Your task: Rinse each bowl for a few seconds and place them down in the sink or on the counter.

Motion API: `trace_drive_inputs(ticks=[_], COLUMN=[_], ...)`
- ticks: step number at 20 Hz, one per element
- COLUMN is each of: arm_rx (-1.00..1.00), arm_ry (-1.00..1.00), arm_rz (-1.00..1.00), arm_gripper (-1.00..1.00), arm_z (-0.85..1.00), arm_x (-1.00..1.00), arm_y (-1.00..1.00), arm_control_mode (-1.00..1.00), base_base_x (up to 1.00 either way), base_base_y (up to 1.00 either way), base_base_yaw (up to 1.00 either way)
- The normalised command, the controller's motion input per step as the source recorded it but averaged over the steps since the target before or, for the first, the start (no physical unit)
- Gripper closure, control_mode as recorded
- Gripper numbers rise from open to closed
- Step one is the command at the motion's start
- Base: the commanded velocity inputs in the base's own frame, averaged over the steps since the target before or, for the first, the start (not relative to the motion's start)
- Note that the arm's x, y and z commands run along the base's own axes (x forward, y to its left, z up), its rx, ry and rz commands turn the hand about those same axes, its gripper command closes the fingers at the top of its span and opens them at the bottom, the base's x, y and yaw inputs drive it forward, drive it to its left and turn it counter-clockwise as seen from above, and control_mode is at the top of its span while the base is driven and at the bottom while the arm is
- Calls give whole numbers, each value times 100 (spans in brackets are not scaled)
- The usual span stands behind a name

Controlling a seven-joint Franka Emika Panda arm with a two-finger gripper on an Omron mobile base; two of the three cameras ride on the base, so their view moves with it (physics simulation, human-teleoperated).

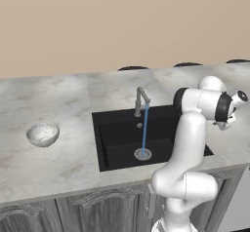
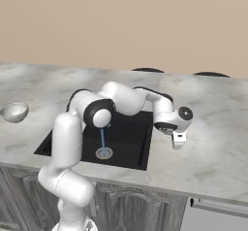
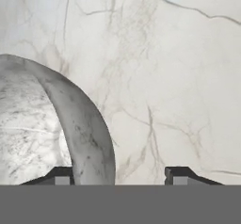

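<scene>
Bowls, two small round speckled white-grey ones, are split across the long light-grey marbled stone counter (image 1: 73, 163). In the hand view, one speckled bowl (image 3: 56, 129) rests on the stone right of the sink, its rim wall between the two dark fingertips (image 3: 179, 175) of the two-finger gripper (image 3: 117, 177), whose jaws stand apart without pinching it. Beyond, the black rectangular recessed sink (image 1: 117, 150) takes a blue stream from the grey angular metal faucet (image 1: 141, 99). The other bowl (image 1: 43, 134) sits upright, well left of the basin.
</scene>
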Motion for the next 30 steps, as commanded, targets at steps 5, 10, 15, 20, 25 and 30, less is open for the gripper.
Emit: trace_drive_inputs(ticks=[5,10,15,20,25,30], arm_rx=[5,5,1,-7,-17,-11], arm_ry=[-5,-5,-11,-20,-18,1], arm_rz=[-1,0,-1,0,0,0], arm_gripper=[-100,-100,-100,-100,-100,-100], arm_z=[25,30,24,7,20,58], arm_x=[0,0,-19,-48,-41,-12], arm_y=[-11,-6,7,40,40,22], arm_control_mode=[-100,-100,-100,-100,-100,-100], base_base_x=[0,0,0,0,0,0], base_base_y=[0,0,0,0,0,0], base_base_yaw=[0,0,0,0,0,0])
